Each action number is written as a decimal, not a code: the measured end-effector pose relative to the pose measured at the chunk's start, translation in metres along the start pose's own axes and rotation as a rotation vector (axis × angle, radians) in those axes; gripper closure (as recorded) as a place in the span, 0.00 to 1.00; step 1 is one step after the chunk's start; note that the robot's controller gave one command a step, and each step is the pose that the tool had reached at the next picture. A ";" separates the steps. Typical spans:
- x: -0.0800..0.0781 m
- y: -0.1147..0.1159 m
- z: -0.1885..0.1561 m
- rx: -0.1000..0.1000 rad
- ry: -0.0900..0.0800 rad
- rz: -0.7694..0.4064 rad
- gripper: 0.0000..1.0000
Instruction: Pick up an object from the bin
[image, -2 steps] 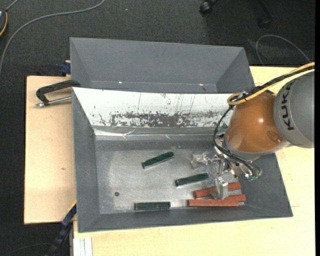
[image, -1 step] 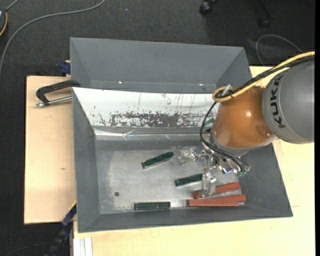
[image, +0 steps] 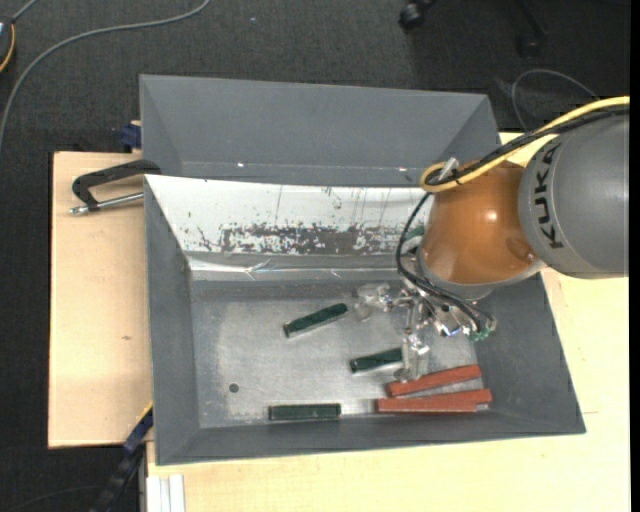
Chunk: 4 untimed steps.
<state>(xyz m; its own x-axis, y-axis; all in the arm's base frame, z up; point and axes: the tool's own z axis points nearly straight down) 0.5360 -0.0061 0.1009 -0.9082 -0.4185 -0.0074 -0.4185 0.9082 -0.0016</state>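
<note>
My gripper (image: 414, 350) hangs low in the right part of the bin, under the orange wrist cover. Its lower end stands right beside the right end of a small dark green block (image: 375, 362) lying on the bin floor. Just below the gripper lie two red-brown flat bars, one (image: 436, 381) slanted and one (image: 432, 404) nearly level, close together near the front wall. A longer dark green bar (image: 315, 320) lies tilted to the gripper's left.
Another dark green bar (image: 303, 411) lies along the front wall at the middle. A small clear, shiny piece (image: 372, 297) sits close to the gripper's upper left. A tiny dark dot (image: 233, 389) marks the floor at the left.
</note>
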 end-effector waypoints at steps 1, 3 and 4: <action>0.005 -0.005 0.031 -0.003 0.008 -0.038 0.00; 0.003 -0.005 0.030 -0.002 0.005 -0.038 1.00; -0.001 -0.005 -0.075 0.004 -0.006 -0.037 1.00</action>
